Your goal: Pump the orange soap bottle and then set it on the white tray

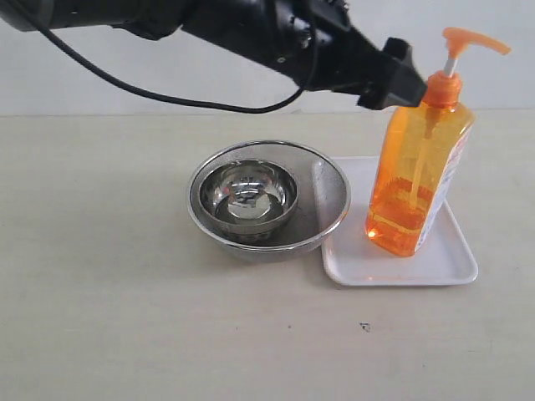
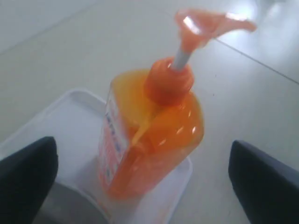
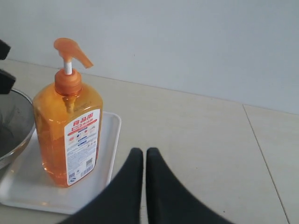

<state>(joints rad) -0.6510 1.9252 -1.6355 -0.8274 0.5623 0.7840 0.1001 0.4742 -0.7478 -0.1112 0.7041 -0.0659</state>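
The orange soap bottle (image 1: 418, 167) stands upright on the white tray (image 1: 401, 271), its pump head raised on the white stem. My left gripper (image 1: 401, 75) hovers at the bottle's shoulder, reaching in from the left. In the left wrist view its fingers are spread wide on either side of the bottle (image 2: 154, 135) without touching it, so the left gripper (image 2: 142, 147) is open over the tray (image 2: 60, 121). My right gripper (image 3: 145, 151) is shut on nothing, high over the table to the right of the bottle (image 3: 67, 130) and the tray (image 3: 110, 140); the exterior view does not show it.
A round steel mesh strainer (image 1: 330, 196) with a smaller steel bowl (image 1: 251, 194) inside sits against the tray's left edge; its rim (image 3: 11, 126) shows in the right wrist view. A black cable (image 1: 125, 83) hangs from the left arm.
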